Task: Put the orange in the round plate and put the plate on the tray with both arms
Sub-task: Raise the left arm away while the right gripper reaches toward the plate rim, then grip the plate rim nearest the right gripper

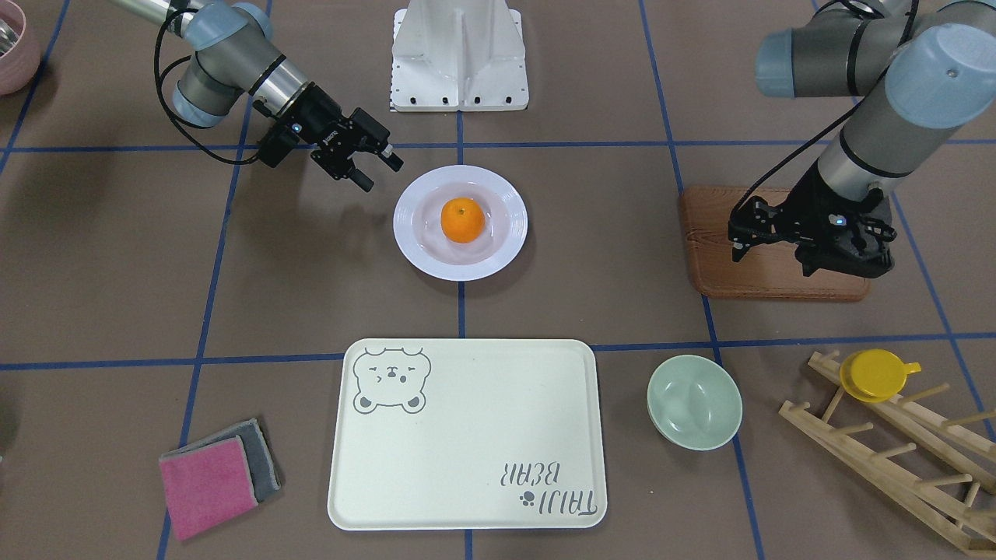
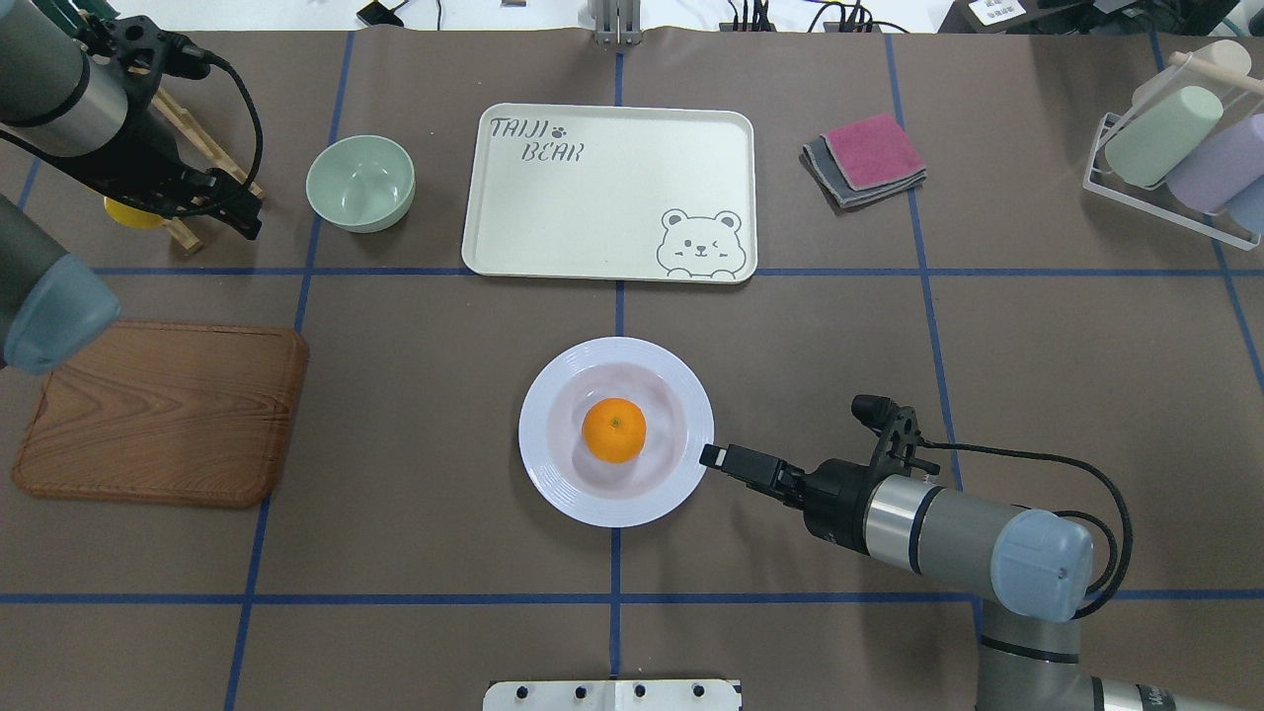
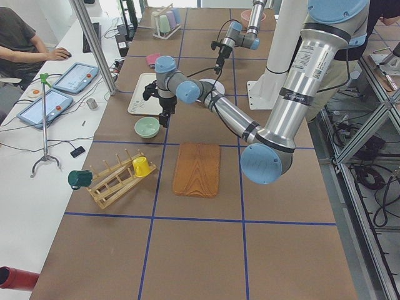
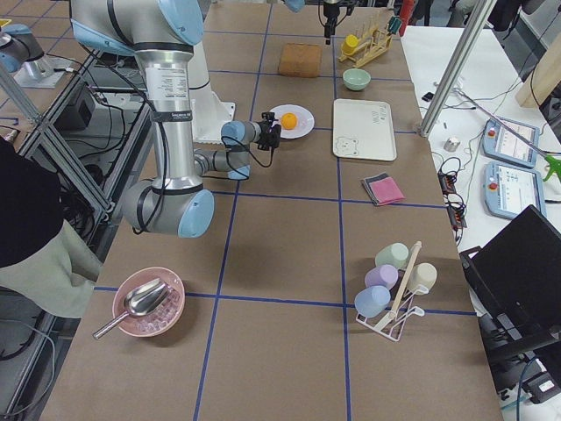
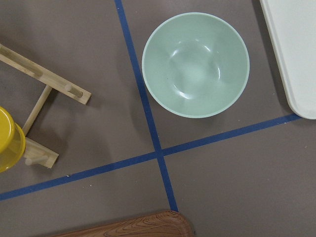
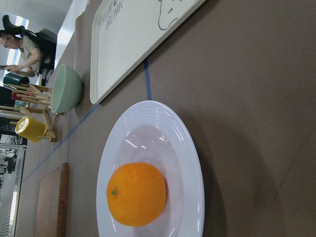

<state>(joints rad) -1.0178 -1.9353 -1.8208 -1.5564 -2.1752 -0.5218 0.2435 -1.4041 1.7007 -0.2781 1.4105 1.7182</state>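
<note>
The orange [image 1: 462,219] [image 2: 613,430] [image 6: 137,194] lies in the sunken centre of the round white plate [image 1: 513,225] [image 2: 543,464] [image 6: 192,168] at mid-table. My right gripper [image 1: 380,173] [image 2: 713,456] is open and holds nothing. It lies low and slants downward, with its tips just off the plate's rim on my right. The cream bear tray [image 1: 467,435] [image 2: 592,197] [image 6: 128,39] sits beyond the plate with nothing on it. High over the table near the pale-green bowl, my left gripper [image 1: 735,239] [image 2: 247,212] hangs open and holds nothing.
A pale-green bowl [image 2: 359,183] [image 5: 195,64] stands left of the tray, and a wooden board [image 2: 158,415] lies at my left. A wooden rack with a yellow cup [image 1: 879,373] is at the far left, folded cloths [image 2: 869,158] right of the tray, and a cup rack [image 2: 1175,148] at far right.
</note>
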